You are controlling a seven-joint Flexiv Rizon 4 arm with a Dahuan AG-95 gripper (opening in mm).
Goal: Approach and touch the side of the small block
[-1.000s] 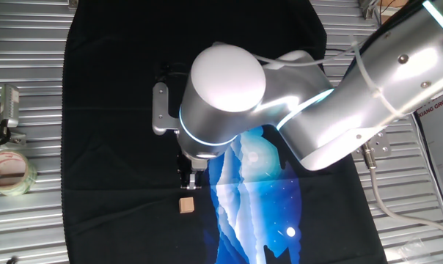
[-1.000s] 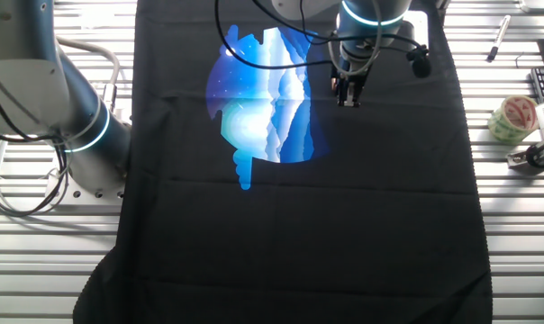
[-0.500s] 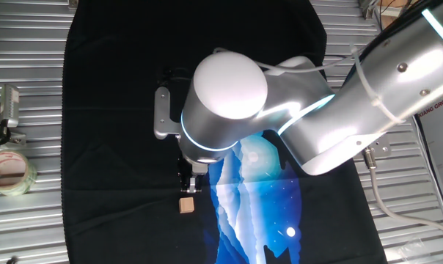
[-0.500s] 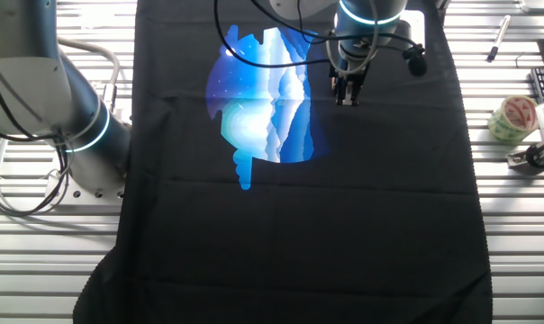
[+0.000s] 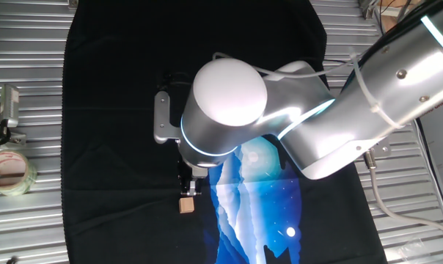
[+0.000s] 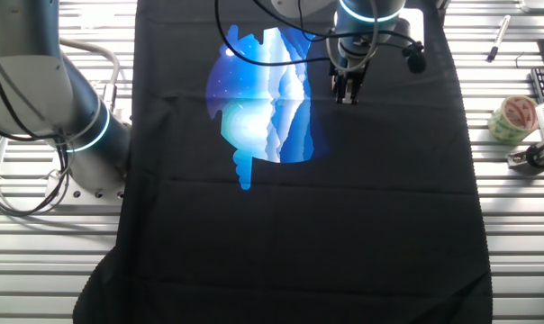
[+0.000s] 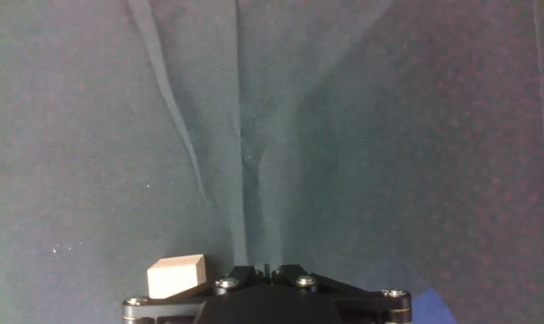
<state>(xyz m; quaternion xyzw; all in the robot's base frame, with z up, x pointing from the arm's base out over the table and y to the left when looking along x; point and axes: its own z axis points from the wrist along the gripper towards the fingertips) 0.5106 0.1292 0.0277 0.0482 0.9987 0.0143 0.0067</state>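
Note:
The small block (image 5: 185, 206) is a tiny tan wooden cube on the black cloth (image 5: 111, 147), just left of the blue print (image 5: 258, 198). My gripper (image 5: 188, 188) hangs right above it in this view, tips very close to its far side; I cannot tell if they touch. In the hand view the block (image 7: 175, 275) lies just left of my gripper (image 7: 266, 268), whose fingers are pressed together and hold nothing. In the other fixed view the gripper (image 6: 346, 97) stands beside the blue print (image 6: 263, 99), and the block is hidden.
A roll of clear tape (image 5: 9, 172) and a metal clip (image 5: 7, 110) lie on the slatted table left of the cloth. In the other fixed view the tape (image 6: 515, 117), a pen (image 6: 499, 38) and a second arm's base (image 6: 74, 126) flank the cloth.
My gripper has crept a little closer to the block. The block has not moved.

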